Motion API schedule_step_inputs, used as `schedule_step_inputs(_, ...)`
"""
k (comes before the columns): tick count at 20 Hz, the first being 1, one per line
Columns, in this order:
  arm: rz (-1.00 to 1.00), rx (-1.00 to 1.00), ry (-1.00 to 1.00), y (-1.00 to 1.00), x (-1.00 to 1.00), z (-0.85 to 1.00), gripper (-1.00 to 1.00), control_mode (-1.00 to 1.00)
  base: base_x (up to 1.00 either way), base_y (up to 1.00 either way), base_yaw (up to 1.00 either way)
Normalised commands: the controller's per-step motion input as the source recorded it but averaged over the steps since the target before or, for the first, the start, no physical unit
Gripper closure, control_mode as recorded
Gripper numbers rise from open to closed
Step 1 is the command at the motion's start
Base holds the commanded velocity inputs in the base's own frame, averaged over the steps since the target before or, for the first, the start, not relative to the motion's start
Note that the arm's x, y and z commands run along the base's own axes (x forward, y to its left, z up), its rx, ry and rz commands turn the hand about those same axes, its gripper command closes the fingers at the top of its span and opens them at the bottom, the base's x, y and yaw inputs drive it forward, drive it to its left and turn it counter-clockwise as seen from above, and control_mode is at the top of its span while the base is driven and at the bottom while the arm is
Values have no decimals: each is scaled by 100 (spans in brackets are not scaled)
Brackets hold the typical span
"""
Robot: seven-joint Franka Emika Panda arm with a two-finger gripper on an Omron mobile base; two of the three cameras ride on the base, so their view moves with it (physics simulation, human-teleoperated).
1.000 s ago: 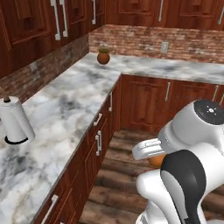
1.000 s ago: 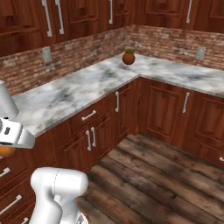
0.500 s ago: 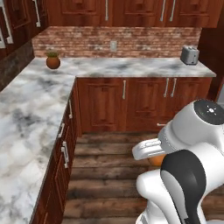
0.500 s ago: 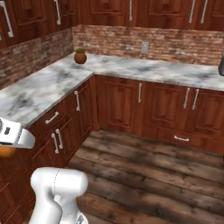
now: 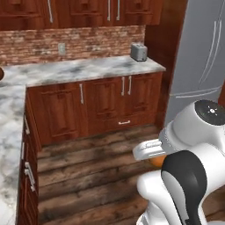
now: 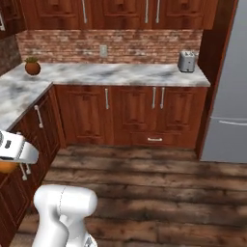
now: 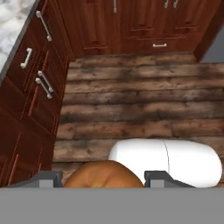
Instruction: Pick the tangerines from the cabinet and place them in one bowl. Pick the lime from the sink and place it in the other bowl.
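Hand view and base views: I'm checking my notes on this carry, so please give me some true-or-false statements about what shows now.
1. A tangerine sits between the jaws of the gripper. True.
2. A toaster stands on the counter near the refrigerator. True.
3. The floor is white tile. False: dark wood planks.
4. The fruit in the jaws is a green lime. False: it is orange.
5. The backsplash is brick. True.
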Motion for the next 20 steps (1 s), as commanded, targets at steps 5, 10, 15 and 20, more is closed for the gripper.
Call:
schedule_step_inputs(5,0,0,0,0,0,0,100,100,1,-5,-50)
schedule_step_inputs(10,0,0,0,0,0,0,100,100,0,-1,-50)
schedule_step_inputs(15,0,0,0,0,0,0,100,100,0,0,-50)
schedule_step_inputs(20,0,0,0,0,0,0,100,100,0,0,-50)
